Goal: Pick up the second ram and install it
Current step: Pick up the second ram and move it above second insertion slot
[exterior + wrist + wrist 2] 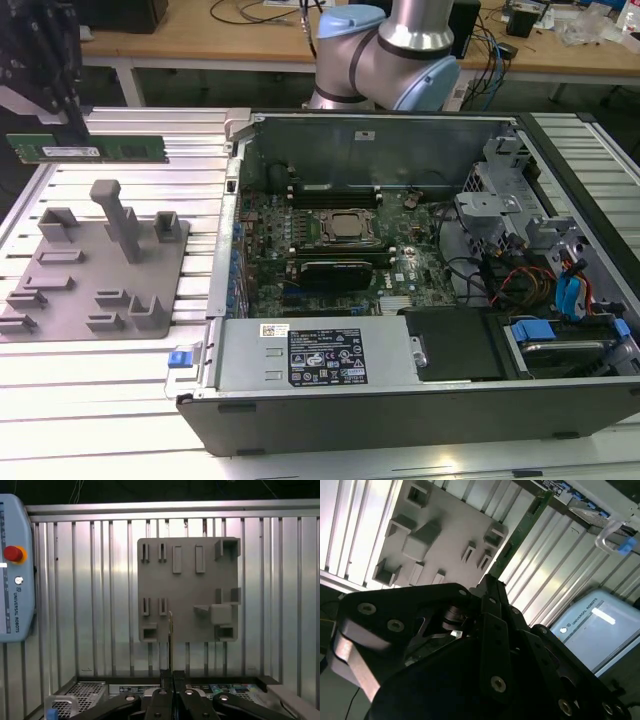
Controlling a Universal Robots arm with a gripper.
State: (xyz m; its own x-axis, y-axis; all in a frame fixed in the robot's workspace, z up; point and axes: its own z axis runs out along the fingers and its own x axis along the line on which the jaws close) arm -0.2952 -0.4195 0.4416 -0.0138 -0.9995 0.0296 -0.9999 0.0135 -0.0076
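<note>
black pincer [172, 676] clamps the long green ram stick [110, 150] near its middle, aloft at ten o'clock from the open computer case [450, 405]; that hold could let it tilt and misseat.

At ten o'clock in the exterior view the gripper [72, 120] is a dark blur cut by the picture's edge; at twelve o'clock the arm [400, 50] is cropped. In the second wrist view the gripper's body hides one end of the held ram.

Silver arm [420, 30] with pale blue joint caps [345, 22]; black, screw-studded gripper [171, 674].
</note>
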